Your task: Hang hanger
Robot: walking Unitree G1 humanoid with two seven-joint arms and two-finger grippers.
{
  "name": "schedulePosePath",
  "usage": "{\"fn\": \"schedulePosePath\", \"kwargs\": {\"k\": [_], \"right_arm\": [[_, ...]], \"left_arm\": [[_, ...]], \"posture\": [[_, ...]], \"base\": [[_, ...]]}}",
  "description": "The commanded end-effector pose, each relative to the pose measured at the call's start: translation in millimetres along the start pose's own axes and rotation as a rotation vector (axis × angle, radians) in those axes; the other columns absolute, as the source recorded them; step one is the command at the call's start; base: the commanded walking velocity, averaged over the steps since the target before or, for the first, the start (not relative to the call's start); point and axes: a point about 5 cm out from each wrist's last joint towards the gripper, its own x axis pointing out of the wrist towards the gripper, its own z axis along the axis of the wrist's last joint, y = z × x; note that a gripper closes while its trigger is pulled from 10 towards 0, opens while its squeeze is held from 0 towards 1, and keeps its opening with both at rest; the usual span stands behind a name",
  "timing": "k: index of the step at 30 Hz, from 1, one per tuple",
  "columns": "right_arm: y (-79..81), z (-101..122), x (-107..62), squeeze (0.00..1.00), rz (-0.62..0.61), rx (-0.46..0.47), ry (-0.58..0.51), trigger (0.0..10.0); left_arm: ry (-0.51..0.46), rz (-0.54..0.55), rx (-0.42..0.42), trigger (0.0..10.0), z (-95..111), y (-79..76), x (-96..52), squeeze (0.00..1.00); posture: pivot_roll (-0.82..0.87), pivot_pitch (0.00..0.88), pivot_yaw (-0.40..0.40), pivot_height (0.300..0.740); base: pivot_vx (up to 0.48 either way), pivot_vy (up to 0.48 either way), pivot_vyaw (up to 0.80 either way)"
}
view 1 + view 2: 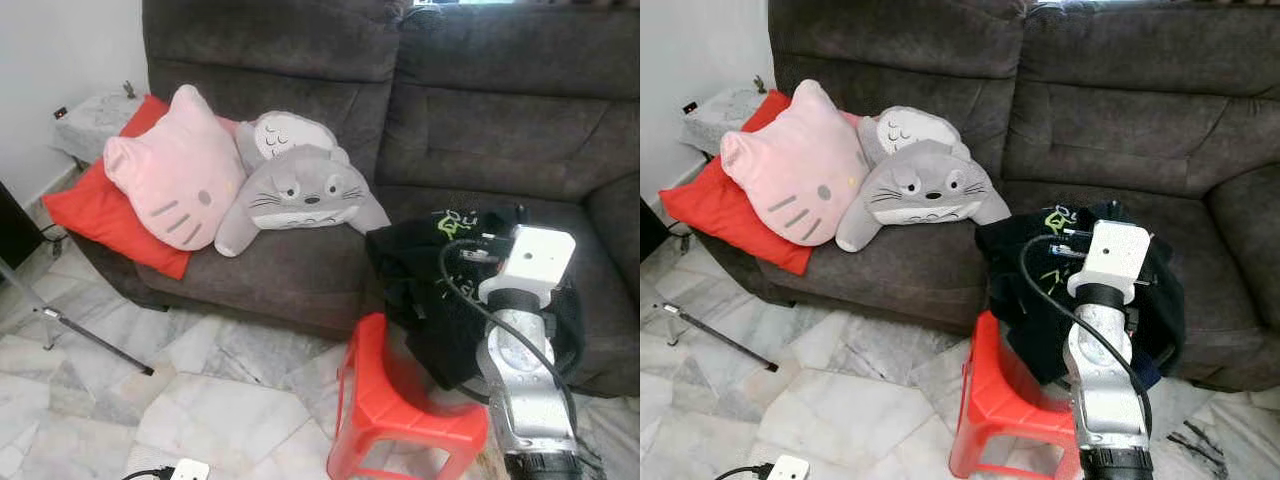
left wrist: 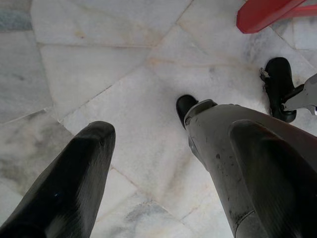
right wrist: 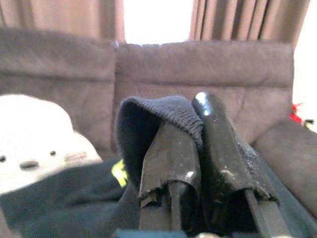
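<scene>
A black garment (image 1: 420,290) with a green print lies bunched on the right part of the dark grey sofa (image 1: 480,120), and it hangs over the seat's front edge. My right arm is raised in front of it, its white wrist camera (image 1: 530,255) against the cloth. In the right wrist view my right gripper (image 3: 190,116) is shut on a dark ribbed edge of the garment (image 3: 158,111), which folds over one finger. My left gripper (image 2: 173,134) hangs open above the marble floor, with nothing between its fingers. I see no hanger.
A red plastic stool (image 1: 400,400) stands just below the garment. A pink cat pillow (image 1: 175,170), a grey plush (image 1: 300,190) and a red cushion (image 1: 90,215) fill the sofa's left half. A tripod leg (image 1: 90,335) and a white power strip (image 1: 188,470) lie on the floor at left.
</scene>
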Motion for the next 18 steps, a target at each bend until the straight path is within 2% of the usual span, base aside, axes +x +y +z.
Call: {"fn": "schedulePosePath", "kwargs": {"k": [1, 2, 4, 5, 7, 8, 13, 18], "right_arm": [[-2.7, -12.9, -3.9, 0.0, -0.023, -0.005, 0.086, 10.0], [-3.5, -23.4, -7.4, 0.0, -0.034, -0.02, 0.159, 10.0], [-10.7, -28.8, -12.9, 0.0, -0.114, 0.099, 0.19, 10.0], [-17.0, -25.4, -15.1, 0.0, -0.156, 0.118, 0.157, 10.0], [-19.0, -19.6, -14.3, 0.0, -0.156, 0.096, 0.117, 10.0], [-21.2, -9.5, -12.3, 0.0, -0.169, 0.083, 0.068, 10.0], [-24.8, 12.5, -10.9, 0.0, -0.212, 0.074, -0.047, 10.0], [-24.8, 19.1, -10.1, 0.0, -0.219, 0.086, -0.083, 10.0]], "left_arm": [[0.021, -0.001, 0.017, 10.0, -8.2, 0.8, -1.8, 0.0], [0.018, 0.001, 0.014, 10.0, -8.4, 1.0, -2.0, 0.0], [0.016, 0.005, 0.01, 10.0, -8.3, 0.9, -2.0, 0.0], [0.009, 0.01, -0.007, 10.0, -7.8, 0.8, -1.9, 0.0], [0.007, 0.013, -0.012, 10.0, -7.4, 0.6, -1.8, 0.0], [0.006, 0.018, -0.004, 10.0, -6.5, 0.1, -1.4, 0.0], [0.004, 0.025, 0.005, 10.0, -4.1, -4.0, -0.1, 0.0], [-0.001, 0.028, -0.012, 10.0, -6.0, -4.5, -0.7, 0.0]], "posture": [[-0.17, 0.0, 0.01, 0.74], [-0.17, 0.0, 0.009, 0.74], [-0.16, 0.0, 0.008, 0.74], [-0.16, 0.0, 0.009, 0.74], [-0.16, 0.0, 0.009, 0.74], [-0.17, 0.0, 0.012, 0.74], [-0.16, 0.0, 0.009, 0.74], [-0.15, 0.0, 0.006, 0.74]], "base": [[0.0, 0.0, 0.0], [0.0, 0.0, 0.0], [0.0, 0.0, 0.0], [0.0, 0.0, 0.0], [0.0, 0.0, 0.0], [0.0, 0.0, 0.0], [0.0, 0.0, 0.0], [0.0, 0.0, 0.0]]}}
